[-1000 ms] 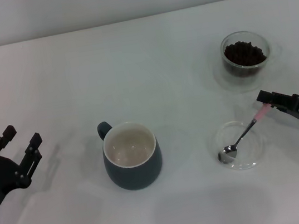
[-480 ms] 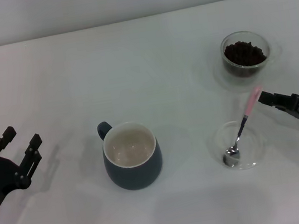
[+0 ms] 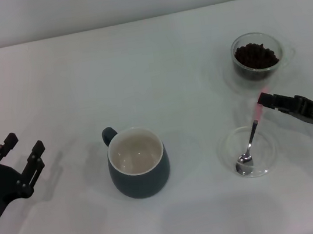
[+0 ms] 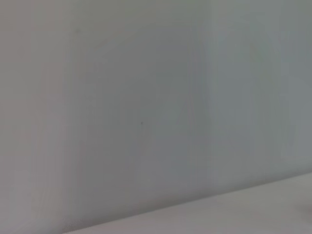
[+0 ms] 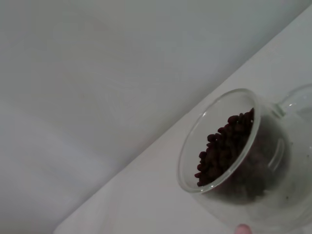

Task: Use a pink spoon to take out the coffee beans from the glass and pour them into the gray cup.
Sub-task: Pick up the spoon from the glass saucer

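One spoon, pale pink handle, silver bowl (image 3: 252,140), now tipped steeper than before, pinched by your right gripper (image 3: 262,101) at frame right; scoop next. Left gripper (image 3: 15,151) spread, parked lower left.

A white desk (image 3: 135,55) carries a shallow clear round saucer (image 3: 269,162) toward its right side

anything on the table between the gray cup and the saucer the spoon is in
Nothing: the head view shows bare table between the gray cup and the saucer.
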### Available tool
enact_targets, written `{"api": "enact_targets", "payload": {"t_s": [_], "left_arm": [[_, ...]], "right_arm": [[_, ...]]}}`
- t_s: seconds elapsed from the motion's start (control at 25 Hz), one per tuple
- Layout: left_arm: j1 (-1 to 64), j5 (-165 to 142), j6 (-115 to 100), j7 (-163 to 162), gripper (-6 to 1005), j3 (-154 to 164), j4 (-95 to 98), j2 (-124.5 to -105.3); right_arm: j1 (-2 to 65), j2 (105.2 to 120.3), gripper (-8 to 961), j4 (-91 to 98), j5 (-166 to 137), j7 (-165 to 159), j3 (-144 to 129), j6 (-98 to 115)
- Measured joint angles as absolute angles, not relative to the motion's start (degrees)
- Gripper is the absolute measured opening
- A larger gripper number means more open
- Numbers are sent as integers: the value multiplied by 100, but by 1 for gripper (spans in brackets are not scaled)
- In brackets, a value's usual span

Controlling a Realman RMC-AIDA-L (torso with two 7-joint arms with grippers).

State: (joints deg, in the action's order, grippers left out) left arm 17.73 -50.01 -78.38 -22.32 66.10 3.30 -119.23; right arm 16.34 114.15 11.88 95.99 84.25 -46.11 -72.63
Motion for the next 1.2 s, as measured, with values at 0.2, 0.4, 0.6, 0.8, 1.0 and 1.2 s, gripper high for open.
{"api": "enact_targets", "payload": {"t_s": [0.2, 0.4, 0.6, 0.8, 1.0, 1.2], "left_arm": [[1750, -5001, -7839, -2233, 536, 6610, 316, -11928], [1731, -5001, -7839, -2233, 536, 6609, 292, -11927], [1688, -5001, -7849, -2232, 535, 6609, 290, -11934], [1666, -5001, -7850, -2232, 535, 6609, 290, -11936], [1643, -5001, -7850, -2232, 535, 6609, 290, -11936], [1615, -5001, -7850, -2233, 534, 6609, 290, -11936]], "right_arm": [[1787, 11390, 216, 1186, 9490, 8407, -4659, -7257], [1862, 11383, 330, 1186, 9413, 8403, -4676, -7152], [1939, 11381, 397, 1186, 9319, 8395, -4676, -6977], [2009, 11380, 425, 1186, 9260, 8383, -4676, -6903], [2070, 11381, 423, 1186, 9241, 8353, -4676, -6825], [2090, 11380, 419, 1186, 9225, 8333, -4676, -6772]]}}
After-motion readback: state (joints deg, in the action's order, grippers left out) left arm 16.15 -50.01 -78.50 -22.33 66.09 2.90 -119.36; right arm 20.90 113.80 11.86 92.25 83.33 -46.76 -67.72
